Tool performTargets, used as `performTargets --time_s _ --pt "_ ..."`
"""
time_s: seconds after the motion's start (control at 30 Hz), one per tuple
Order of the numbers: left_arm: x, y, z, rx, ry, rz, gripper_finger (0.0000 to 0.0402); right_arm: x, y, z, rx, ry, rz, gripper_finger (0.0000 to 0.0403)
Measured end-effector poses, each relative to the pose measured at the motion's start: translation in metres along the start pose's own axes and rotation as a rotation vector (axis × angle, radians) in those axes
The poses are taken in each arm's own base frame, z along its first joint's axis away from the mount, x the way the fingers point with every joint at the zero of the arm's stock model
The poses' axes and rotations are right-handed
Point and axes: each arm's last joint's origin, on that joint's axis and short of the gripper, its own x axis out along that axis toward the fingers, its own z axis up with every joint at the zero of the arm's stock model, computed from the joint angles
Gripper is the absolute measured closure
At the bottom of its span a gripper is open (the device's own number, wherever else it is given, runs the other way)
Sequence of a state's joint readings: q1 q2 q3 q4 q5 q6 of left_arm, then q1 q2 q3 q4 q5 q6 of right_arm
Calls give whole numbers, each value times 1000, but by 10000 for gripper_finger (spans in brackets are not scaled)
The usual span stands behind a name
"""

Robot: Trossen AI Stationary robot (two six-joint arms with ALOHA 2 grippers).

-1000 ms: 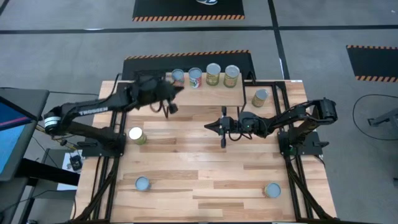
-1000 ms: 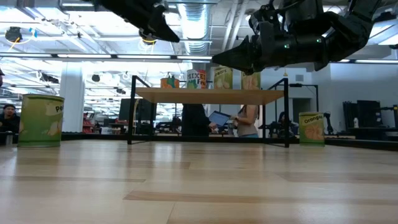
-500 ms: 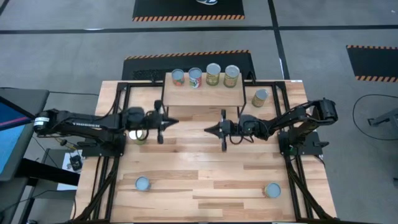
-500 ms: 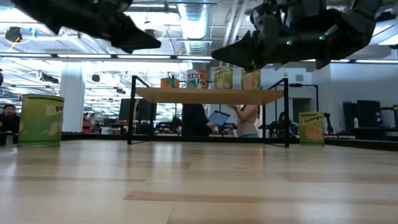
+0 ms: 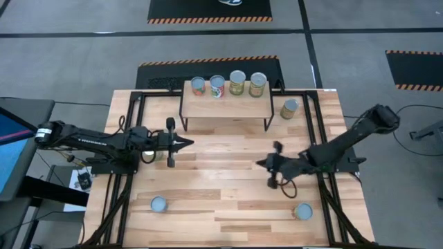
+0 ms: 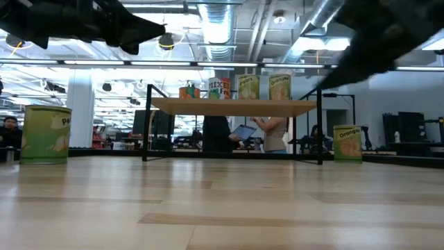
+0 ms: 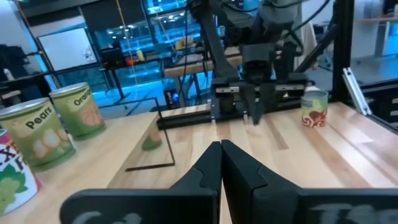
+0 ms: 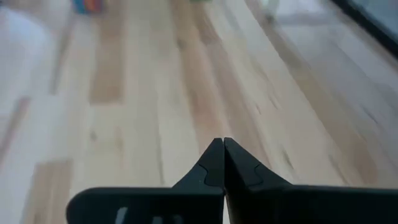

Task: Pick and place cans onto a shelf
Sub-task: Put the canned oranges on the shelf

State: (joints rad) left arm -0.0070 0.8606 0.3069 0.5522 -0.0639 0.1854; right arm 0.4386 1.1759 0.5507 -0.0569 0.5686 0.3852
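— What carried everything?
— A wooden plank table (image 5: 228,187) on a black frame.

— What lay directly on it?
— At the far edge stood a small shelf (image 5: 225,107) on thin black legs. Just right of the shelf stood one can (image 5: 289,108). Another can (image 5: 149,151) sat at the left side, partly hidden by an arm. Two more cans stood toward the near edge, well apart: a near-left can (image 5: 158,204) and a near-right can (image 5: 302,211). The middle planks were bare wood.
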Motion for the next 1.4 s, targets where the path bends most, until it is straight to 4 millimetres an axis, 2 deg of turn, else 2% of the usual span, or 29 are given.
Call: performTargets --time_s 0.1,0.23,0.53,0.83,0.97,1.13,1.27,1.4 --pt "0 -2 -1 2 16 -11 401 -20 -12 -8 103 69 -81 388" --pt "0 -2 -2 7 20 -12 401 -38 -39 -13 220 137 -210 386" --pt "0 -2 -4 -8 47 -18 401 -71 -100 11 467 272 -570 383" --pt "0 -2 -4 -21 46 -18 401 -74 -164 15 914 206 -929 339" --pt "0 -3 -4 -46 46 -20 401 -75 -193 14 1086 169 -988 322" --pt "0 -3 -4 -48 46 -23 401 -82 -223 14 1278 69 -970 312" --pt "0 -3 -4 -37 46 -22 401 -86 -234 13 1344 31 -925 305" --pt "0 -3 -6 -36 59 -25 401 -88 -234 10 1271 101 -922 299"
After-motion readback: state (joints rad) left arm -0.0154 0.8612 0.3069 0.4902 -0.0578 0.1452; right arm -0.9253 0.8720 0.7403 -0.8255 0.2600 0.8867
